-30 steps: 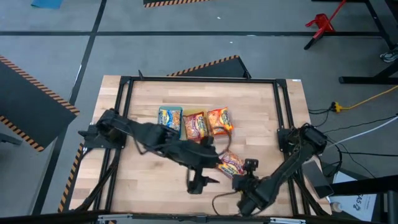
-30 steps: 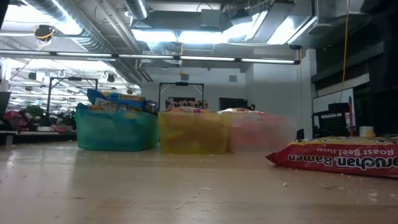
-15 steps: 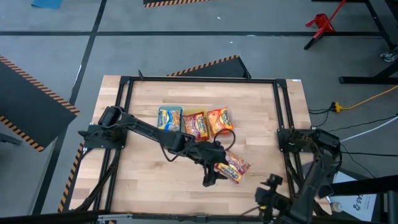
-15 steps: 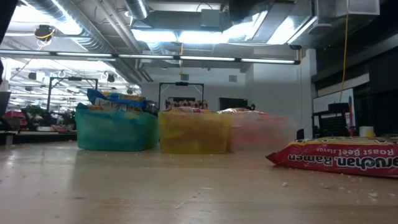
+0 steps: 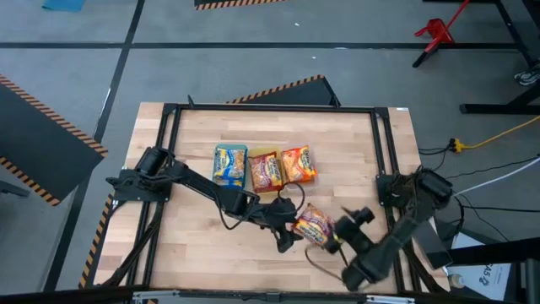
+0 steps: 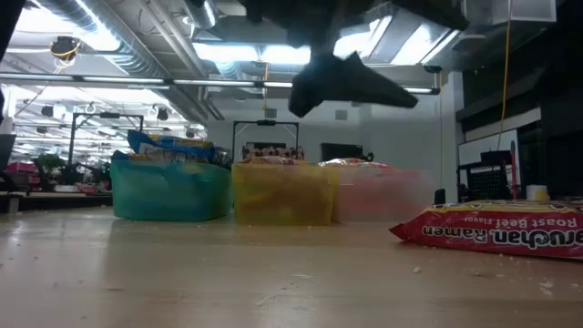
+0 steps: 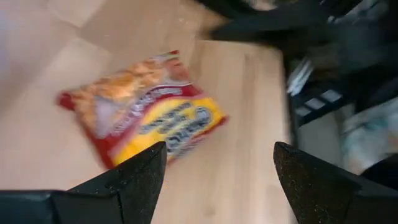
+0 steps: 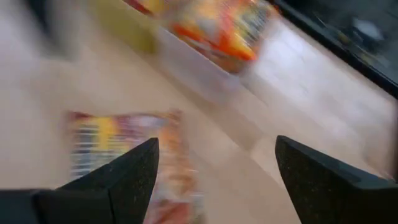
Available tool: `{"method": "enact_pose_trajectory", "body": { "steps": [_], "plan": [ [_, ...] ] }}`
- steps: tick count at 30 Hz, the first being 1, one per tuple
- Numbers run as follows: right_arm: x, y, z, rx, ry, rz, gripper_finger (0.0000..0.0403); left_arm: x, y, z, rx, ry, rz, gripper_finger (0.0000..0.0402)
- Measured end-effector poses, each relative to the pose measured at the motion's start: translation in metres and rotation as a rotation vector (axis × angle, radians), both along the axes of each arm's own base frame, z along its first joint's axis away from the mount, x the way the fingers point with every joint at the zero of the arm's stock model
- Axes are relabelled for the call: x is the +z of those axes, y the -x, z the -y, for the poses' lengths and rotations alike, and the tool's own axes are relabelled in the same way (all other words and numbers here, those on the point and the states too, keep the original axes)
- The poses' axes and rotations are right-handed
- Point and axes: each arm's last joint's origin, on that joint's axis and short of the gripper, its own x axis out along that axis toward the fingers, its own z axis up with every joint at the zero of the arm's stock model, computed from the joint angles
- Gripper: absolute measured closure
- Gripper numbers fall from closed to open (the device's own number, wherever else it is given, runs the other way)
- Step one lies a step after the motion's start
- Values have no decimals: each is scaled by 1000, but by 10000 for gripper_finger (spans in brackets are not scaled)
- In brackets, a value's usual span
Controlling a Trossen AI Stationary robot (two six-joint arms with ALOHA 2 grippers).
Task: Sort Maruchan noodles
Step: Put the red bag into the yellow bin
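Observation:
One loose red and yellow Maruchan noodles packet point(image 5: 312, 225) lies flat on the wooden table, near its right front; the low view shows it side-on point(image 6: 496, 228). My left gripper point(image 5: 283, 240) hovers open just left of it, fingers wide, the packet ahead of them point(image 7: 149, 121). My right gripper point(image 5: 336, 238) hovers open at the packet's right, which shows blurred between its fingers point(image 8: 124, 149). Three trays at mid-table hold more packets: blue-yellow point(image 5: 229, 164), red point(image 5: 266, 170), orange point(image 5: 297, 164).
In the low view the trays stand in a row behind the packet: green point(image 6: 168, 187), yellow point(image 6: 282, 191), clear point(image 6: 378, 196). A black frame point(image 5: 169, 152) runs around the table. Bare wood point(image 5: 194, 253) lies at the near left.
My left gripper has come down and slightly toward the table's right, ending low beside the loose packet; it now shows overhead in the low view. My right gripper swung out toward the near right corner, then back toward the packet, rolling as it went. The packet has stayed put.

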Motion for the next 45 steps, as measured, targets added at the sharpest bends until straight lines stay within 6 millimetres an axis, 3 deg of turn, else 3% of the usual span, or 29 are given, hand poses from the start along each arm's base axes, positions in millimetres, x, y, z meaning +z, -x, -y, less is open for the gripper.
{"method": "enact_pose_trajectory", "body": {
  "steps": [6,14,20,26,32,38,45],
  "plan": [
    [-22,-16,34,-72,-124,-105,101,-1,7,16,36,96,-27,112],
    [-70,-14,48,72,-305,-71,101,-5,21,53,89,148,-24,112],
    [-78,-19,46,120,-311,40,101,-13,36,71,178,93,4,112],
    [-76,-43,44,253,-347,83,101,-56,56,55,363,234,18,112],
    [-73,-67,57,334,-358,79,101,-85,70,31,481,269,-19,112],
    [-71,-85,73,363,-372,94,101,-93,77,27,518,356,-71,112],
    [-70,-102,88,396,-379,121,101,-90,76,33,411,453,-110,112]
  ]
}}
